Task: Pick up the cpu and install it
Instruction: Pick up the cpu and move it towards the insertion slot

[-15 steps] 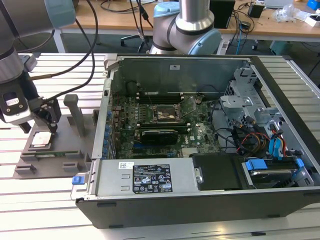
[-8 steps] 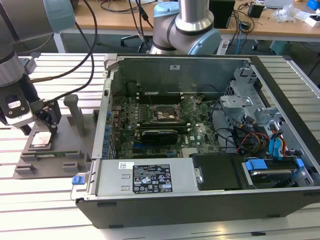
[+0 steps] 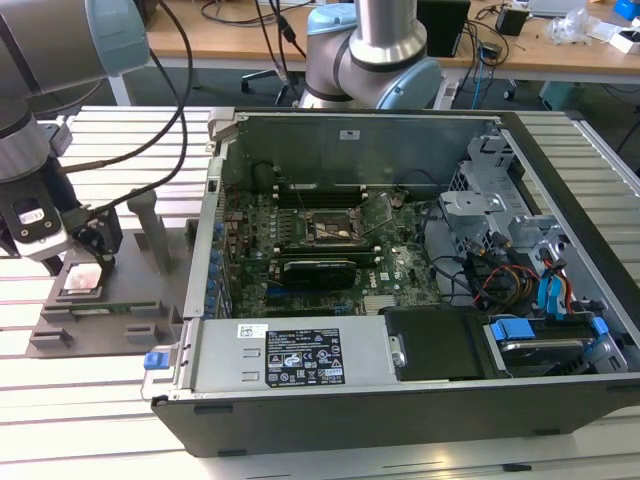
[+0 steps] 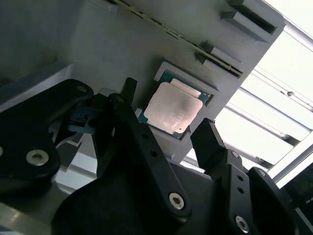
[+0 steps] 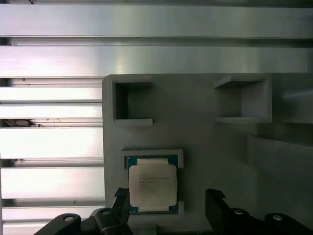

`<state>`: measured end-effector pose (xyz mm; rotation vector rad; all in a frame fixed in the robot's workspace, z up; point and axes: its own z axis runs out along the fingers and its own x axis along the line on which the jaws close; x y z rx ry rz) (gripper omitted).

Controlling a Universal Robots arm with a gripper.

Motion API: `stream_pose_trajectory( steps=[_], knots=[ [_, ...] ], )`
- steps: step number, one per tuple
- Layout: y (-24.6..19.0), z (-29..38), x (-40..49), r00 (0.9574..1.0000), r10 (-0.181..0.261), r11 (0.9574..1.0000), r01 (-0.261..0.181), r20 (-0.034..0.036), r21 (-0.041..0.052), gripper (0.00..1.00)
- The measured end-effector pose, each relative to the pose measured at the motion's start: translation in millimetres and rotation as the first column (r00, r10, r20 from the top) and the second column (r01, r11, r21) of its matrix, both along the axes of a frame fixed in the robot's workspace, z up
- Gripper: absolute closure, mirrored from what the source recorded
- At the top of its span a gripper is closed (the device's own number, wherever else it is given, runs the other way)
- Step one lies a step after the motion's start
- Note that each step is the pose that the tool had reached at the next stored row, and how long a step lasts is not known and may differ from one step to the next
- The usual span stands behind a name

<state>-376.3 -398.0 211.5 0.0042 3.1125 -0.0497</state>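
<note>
The cpu [image 3: 82, 277] lies flat, silvery top up, in a square recess of a grey holder block [image 3: 100, 315] at the exterior view's left. My gripper [image 3: 93, 256] hangs just above it. In both wrist views the chip [image 4: 172, 108] [image 5: 152, 185] shows a thin green rim inside the recess. The gripper [image 4: 168, 106] [image 5: 167, 196] is open, one black finger [image 4: 128, 93] to one side of the chip and the other finger [image 4: 209, 134] to the opposite side. Nothing is held. The dark socket [image 3: 330, 228] sits on the motherboard inside the open computer case [image 3: 400, 380].
The grey holder [image 5: 195, 127] has other square pockets and raised slots, plus an upright post [image 3: 150, 225]. It rests on a slatted aluminium table [image 3: 90, 400]. Cables, drive bays and a blue latch [image 3: 512, 330] crowd the case's right side. A second arm base [image 3: 375, 50] stands behind the case.
</note>
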Motion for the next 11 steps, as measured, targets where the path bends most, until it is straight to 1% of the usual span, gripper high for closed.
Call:
stream_pose_trajectory(
  steps=[1,4,8,11],
  knots=[
    [0.1,-1.8,-1.0,1.0,0.002,1.0,-0.002,0.0,0.0001,0.28],
    [0.0,-4.3,-3.5,1.0,0.004,1.0,-0.004,0.0001,0.0005,0.28],
    [-0.1,-9.8,-3.9,1.0,0.004,1.0,-0.004,0.0001,0.0005,0.28],
    [-0.1,-11.7,-5.2,1.0,0.004,1.0,-0.004,0.0,0.0005,0.28]
  ],
)
